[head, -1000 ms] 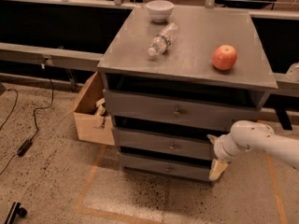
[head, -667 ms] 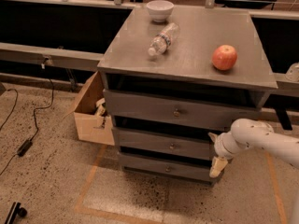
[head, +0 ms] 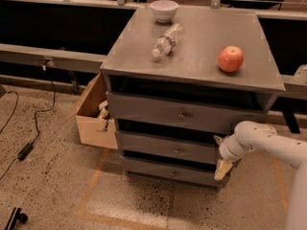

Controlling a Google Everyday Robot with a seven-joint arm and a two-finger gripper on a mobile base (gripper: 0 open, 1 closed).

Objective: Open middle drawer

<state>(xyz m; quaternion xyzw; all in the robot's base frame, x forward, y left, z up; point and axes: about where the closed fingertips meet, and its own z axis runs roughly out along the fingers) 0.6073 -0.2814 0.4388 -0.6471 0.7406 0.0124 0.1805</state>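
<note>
Grey wood makes up the whole cabinet (head: pixel 201 61) in the single camera view, with three drawers stacked under its flat top. The middle drawer (head: pixel 158 146) is the second one down, a wide shallow front with a small round knob (head: pixel 177 150) at its centre. It sits below the top drawer (head: pixel 158 111) and above the lowest drawer (head: pixel 158 170).

The middle drawer front looks about in line with the other two, with only a dark gap above it. I judge it has not been pulled out in any real way, so the opening itself is left to do.

The gripper (head: pixel 219 155) is at the right end of the cabinet front, level with the middle and lowest drawers, on a white arm (head: pixel 259 140) that comes in from the right. Its two pale tips stand apart, one above the other, so the pincer reads as wide and holds nothing. It is well to the right of the knob. Whether it touches the drawer's edge I cannot tell.

What seems left is to get a hold on the drawer, at the knob or at its end, and draw it outward.

On top lie an apple (head: pixel 230 58), a plastic bottle (head: pixel 168 40) on its side and a white bowl (head: pixel 164 9). A cardboard box (head: pixel 93 116) stands on the floor just left of the cabinet.
</note>
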